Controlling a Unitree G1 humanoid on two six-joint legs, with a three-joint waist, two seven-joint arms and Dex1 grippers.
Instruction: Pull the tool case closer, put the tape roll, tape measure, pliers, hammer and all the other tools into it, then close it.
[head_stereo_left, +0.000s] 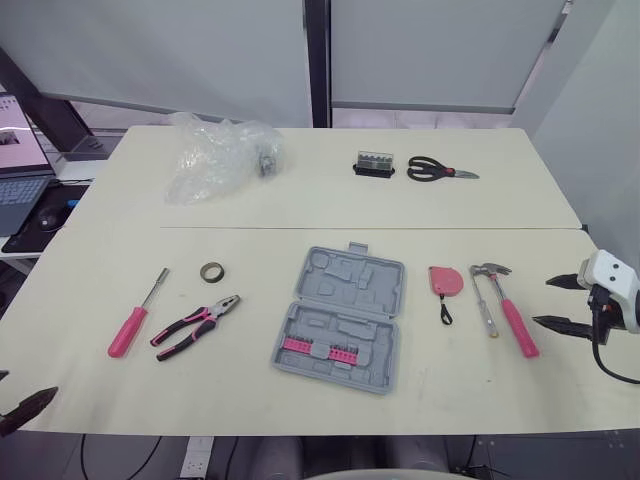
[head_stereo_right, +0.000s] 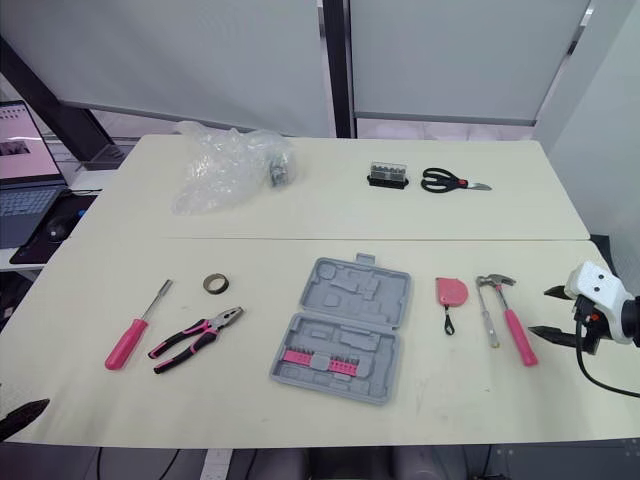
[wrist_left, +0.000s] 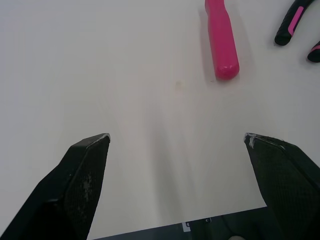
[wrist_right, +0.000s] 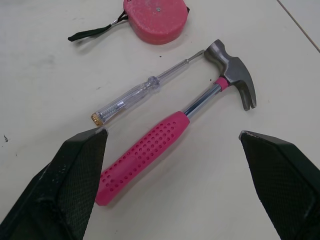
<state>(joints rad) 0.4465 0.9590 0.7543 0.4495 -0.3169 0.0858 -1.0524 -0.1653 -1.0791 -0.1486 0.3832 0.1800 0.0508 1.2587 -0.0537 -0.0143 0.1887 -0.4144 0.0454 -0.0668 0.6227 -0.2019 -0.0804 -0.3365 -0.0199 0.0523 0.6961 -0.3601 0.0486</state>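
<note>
Tape measure and pliers pickup looks like the step in hand. In the left eye view the grey plastic tool case (head_stereo_left: 340, 318) lies open and flat, its moulded lid half on the far side and a row of pink bits (head_stereo_left: 318, 349) in the near half. Right of the case come the round pink tape measure (head_stereo_left: 446, 280), the clear-handled screwdriver (head_stereo_left: 484, 305), then the steel claw hammer with a pink grip (head_stereo_left: 510, 312). Beyond them is the right gripper (head_stereo_left: 542, 302), fingers spread and empty. Left of the case sit the small dark tape roll (head_stereo_left: 211, 271), the pink-and-black pliers (head_stereo_left: 195, 326) and the pink-handled screwdriver (head_stereo_left: 132, 325).

Left wrist view: the left gripper (wrist_left: 176, 137) gapes wide with nothing in it, far left of the case, just short of that pink handle.

Right wrist view: the hammer's handle runs slantwise between the parted fingers. Best to carry on left over the hammer, drop onto the tape measure, and keep clear of the clear-handled screwdriver just beside it.
</note>
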